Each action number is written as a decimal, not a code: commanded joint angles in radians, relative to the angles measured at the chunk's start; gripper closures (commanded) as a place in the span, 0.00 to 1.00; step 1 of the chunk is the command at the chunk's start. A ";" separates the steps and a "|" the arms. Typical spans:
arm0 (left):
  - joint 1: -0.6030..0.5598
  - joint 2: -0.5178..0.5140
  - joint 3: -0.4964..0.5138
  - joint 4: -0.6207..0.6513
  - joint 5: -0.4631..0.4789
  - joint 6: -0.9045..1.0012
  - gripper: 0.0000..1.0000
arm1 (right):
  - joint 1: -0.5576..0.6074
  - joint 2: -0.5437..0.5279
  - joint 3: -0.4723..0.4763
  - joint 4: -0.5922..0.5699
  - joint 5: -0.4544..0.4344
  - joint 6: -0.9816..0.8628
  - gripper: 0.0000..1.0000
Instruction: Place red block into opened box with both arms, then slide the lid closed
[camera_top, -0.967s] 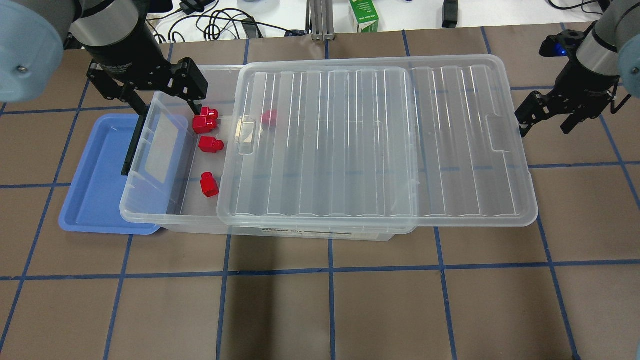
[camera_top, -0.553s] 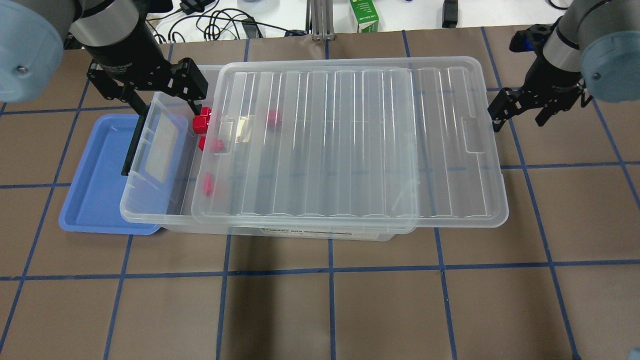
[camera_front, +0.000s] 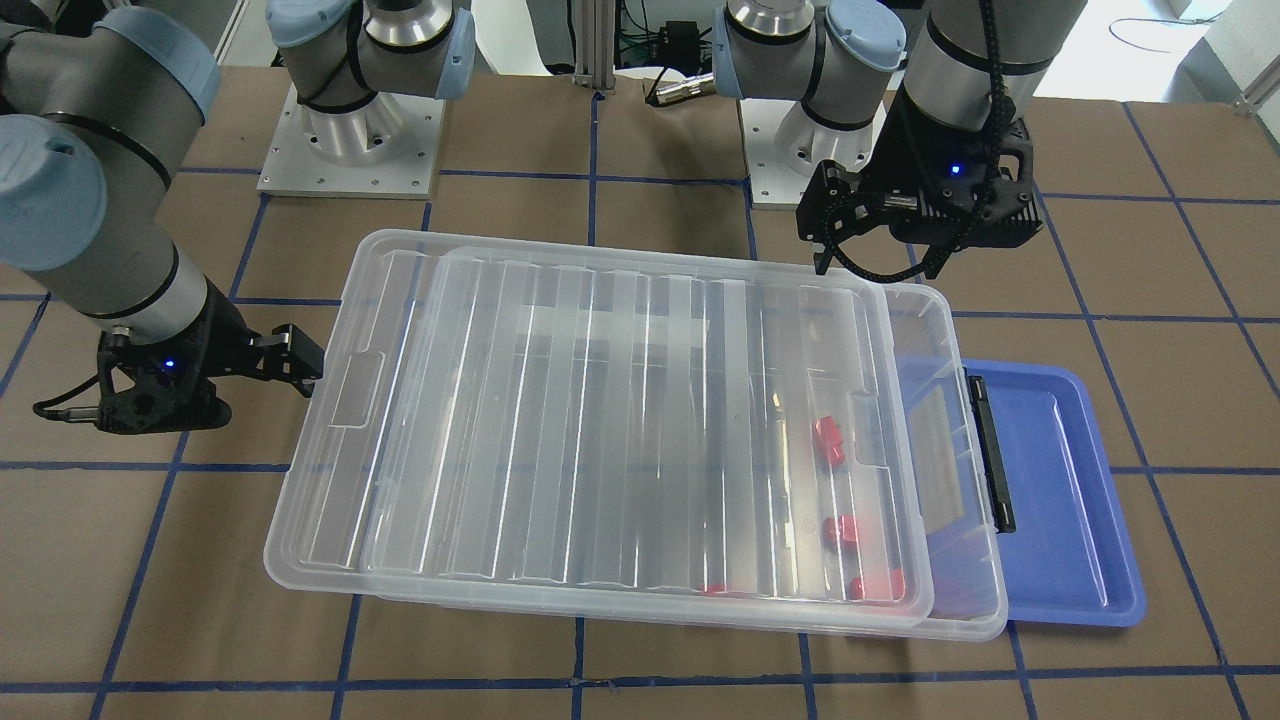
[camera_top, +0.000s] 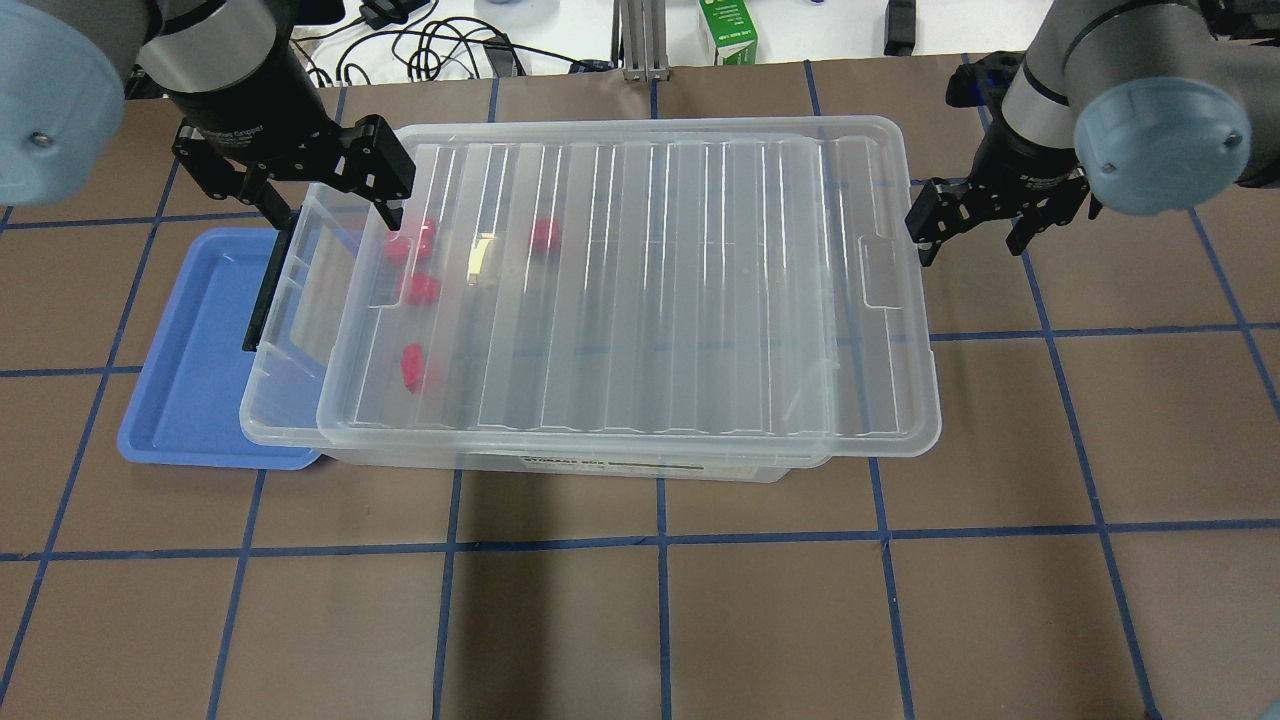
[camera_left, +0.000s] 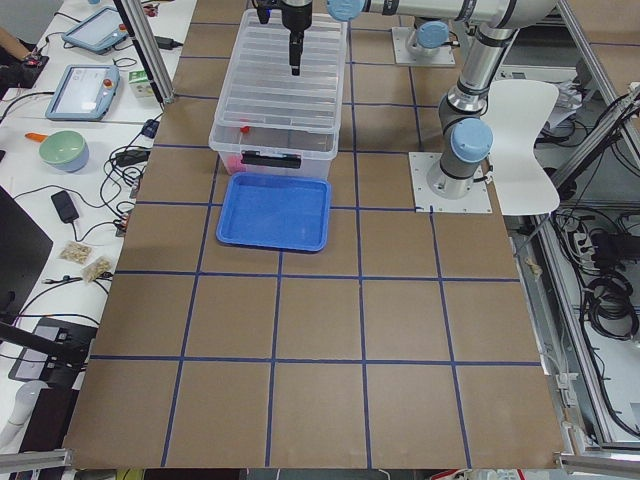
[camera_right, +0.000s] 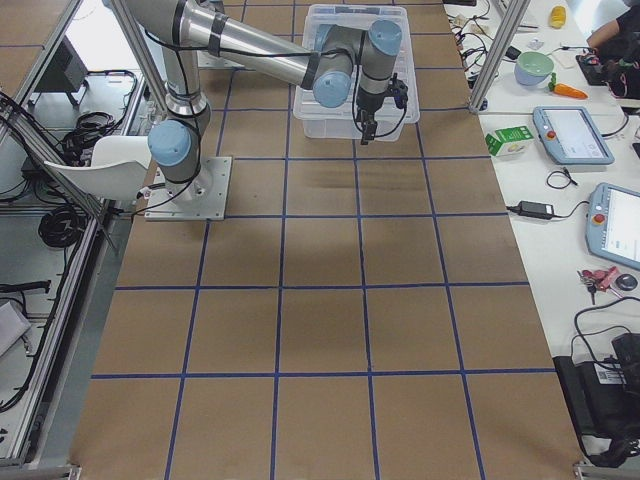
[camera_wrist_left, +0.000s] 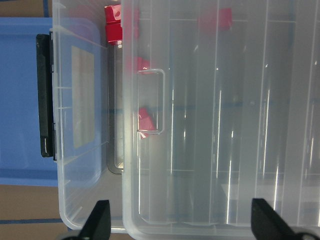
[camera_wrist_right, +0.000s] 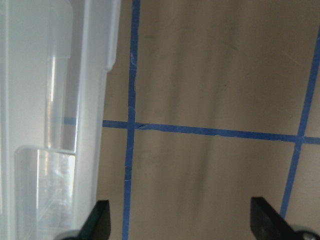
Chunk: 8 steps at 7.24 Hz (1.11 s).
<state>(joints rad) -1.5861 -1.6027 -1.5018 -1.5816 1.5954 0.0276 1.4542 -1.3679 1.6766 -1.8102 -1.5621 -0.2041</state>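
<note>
Several red blocks (camera_top: 420, 288) lie in the left end of the clear box (camera_top: 272, 400), seen blurred through the ridged clear lid (camera_top: 650, 290). The lid covers nearly the whole box and overhangs its right end, so a narrow strip stays uncovered at the left. My left gripper (camera_top: 335, 215) hangs open over the box's left end with nothing between its fingers. In the left wrist view the lid's (camera_wrist_left: 225, 125) edge runs under this gripper (camera_wrist_left: 182, 222). My right gripper (camera_top: 972, 250) is open and empty, one finger against the lid's right short edge (camera_wrist_right: 95, 100).
A blue tray (camera_top: 190, 380) lies partly under the box's left end, beside the black bar (camera_top: 268, 290). A green carton (camera_top: 728, 30) and cables (camera_top: 440, 45) sit beyond the table's far edge. Brown table with blue tape lines (camera_top: 660, 540) spreads in front.
The lid has slid left over the box and now covers the red blocks. My right gripper moved left with the lid's right edge. The left gripper stayed put.
</note>
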 joint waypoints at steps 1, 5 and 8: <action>0.002 0.001 0.000 0.002 0.000 0.000 0.00 | 0.043 0.001 0.000 0.000 0.001 0.066 0.00; 0.002 0.001 0.000 0.002 0.000 0.000 0.00 | 0.080 0.006 -0.002 0.002 0.004 0.075 0.00; 0.002 0.001 0.000 0.002 0.000 0.000 0.00 | 0.078 -0.013 -0.029 -0.003 -0.006 0.072 0.00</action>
<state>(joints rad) -1.5846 -1.6015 -1.5018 -1.5801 1.5954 0.0276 1.5325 -1.3674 1.6645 -1.8116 -1.5656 -0.1322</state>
